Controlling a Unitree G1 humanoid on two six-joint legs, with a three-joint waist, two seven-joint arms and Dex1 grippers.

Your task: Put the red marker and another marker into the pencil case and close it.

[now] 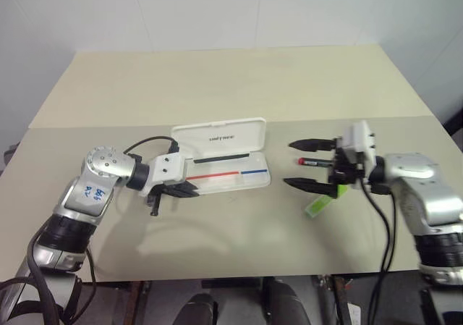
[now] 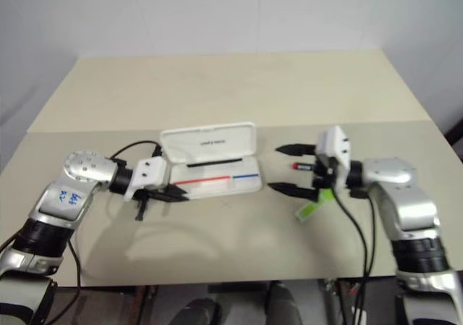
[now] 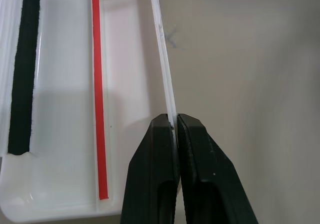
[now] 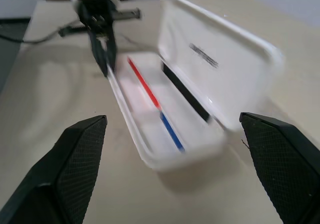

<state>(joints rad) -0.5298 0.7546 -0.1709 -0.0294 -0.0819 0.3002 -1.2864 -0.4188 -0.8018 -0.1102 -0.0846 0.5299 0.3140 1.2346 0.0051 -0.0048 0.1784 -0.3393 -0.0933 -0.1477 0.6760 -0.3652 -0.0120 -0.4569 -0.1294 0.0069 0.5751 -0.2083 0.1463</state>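
Markers are both outside the pencil case [image 1: 230, 167], which lies open on the table [image 1: 217, 86] with its lid standing up at the far side and its tray bare apart from the red-and-blue stripe and a black strip. The red marker [image 1: 312, 162] lies to the right of the case, and the green highlighter [image 1: 318, 205] sits a little nearer the robot than it, also to the right of the case; both are partly hidden by the right arm.

The step in hand looks like fetching the first marker. To do it well, the right gripper [image 1: 305, 164] should come down over the middle of the red marker's barrel with its fingers across it, not along it, so the pen stays level when lifted and can be laid lengthwise in the tray. The case should be kept from sliding while that happens.

The left gripper [image 3: 175, 129] seems to serve that purpose: its fingers are pressed together on the thin near wall of the case at its left end, pinching the rim. The right gripper stands spread as wide as it goes, holding nothing, its tips pointing toward the case and hanging just to the case's right, with the red marker seen between its fingers from above.
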